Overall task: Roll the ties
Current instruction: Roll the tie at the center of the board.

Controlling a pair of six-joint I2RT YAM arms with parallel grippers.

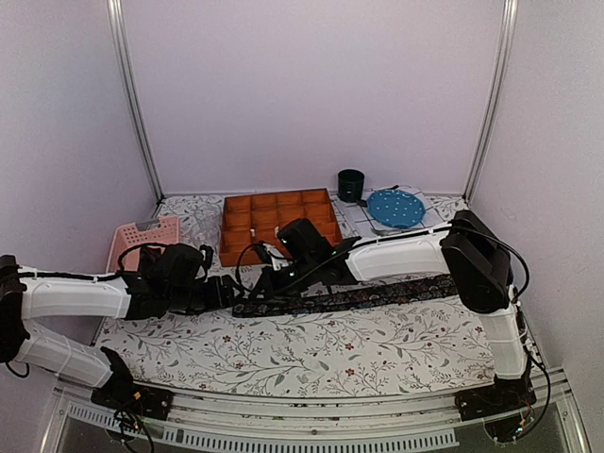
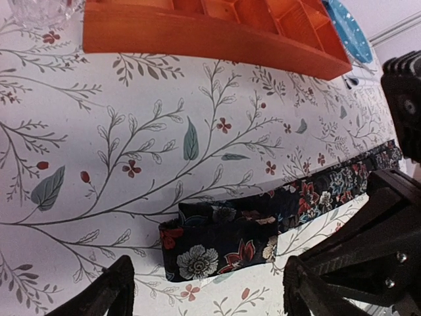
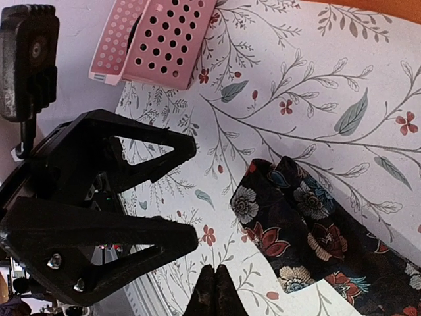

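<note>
Currently 1 tie lies flat across the middle of the floral-patterned bench. It runs left to right just in front of the orange compartment tray. Its left end is doubled over on itself into a short fold, with large pale and red flowers showing on the dark fabric.

The left tool is open. Its 2 fingers are spread wide and point at that folded end, and in the right wrist view the tips sit just short of the fabric without touching it. The right tool is closed with its 2 fingertips pressed together and nothing between them. It sits just beside the fold and is not gripping the tie.

A pink perforated basket sits at the bench's left edge, and a clear glass stands beside the tray's left corner. To the right of the tray are a dark cup and a blue dotted plate.
</note>
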